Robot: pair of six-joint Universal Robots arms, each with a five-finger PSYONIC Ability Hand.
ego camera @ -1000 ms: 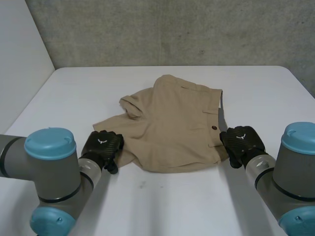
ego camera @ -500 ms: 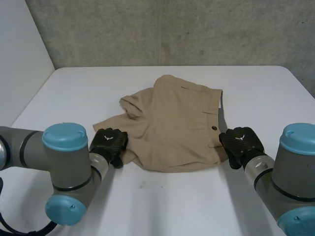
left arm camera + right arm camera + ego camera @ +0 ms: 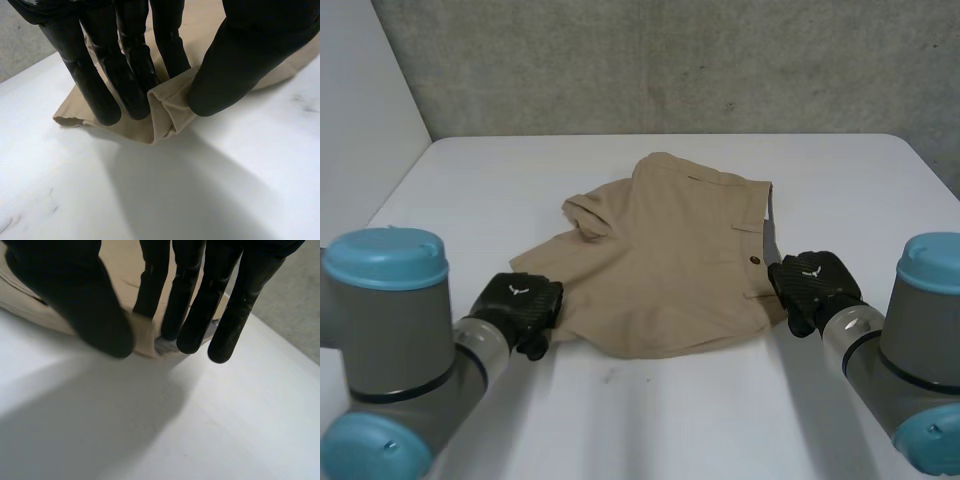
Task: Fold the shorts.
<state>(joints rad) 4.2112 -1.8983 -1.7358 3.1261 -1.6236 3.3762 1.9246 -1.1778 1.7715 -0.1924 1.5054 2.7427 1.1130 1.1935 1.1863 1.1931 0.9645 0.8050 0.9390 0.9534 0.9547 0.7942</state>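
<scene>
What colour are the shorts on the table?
The shorts are plain tan, a light beige-brown with no pattern. The head view shows it best.

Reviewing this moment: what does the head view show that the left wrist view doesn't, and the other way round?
Head view: the whole shorts lying rumpled, their button, and the right hand at their waistband edge. Left wrist view: the left hand pinching a folded hem corner between fingers and thumb. Both: the tan cloth, the left hand, the white table.
</scene>
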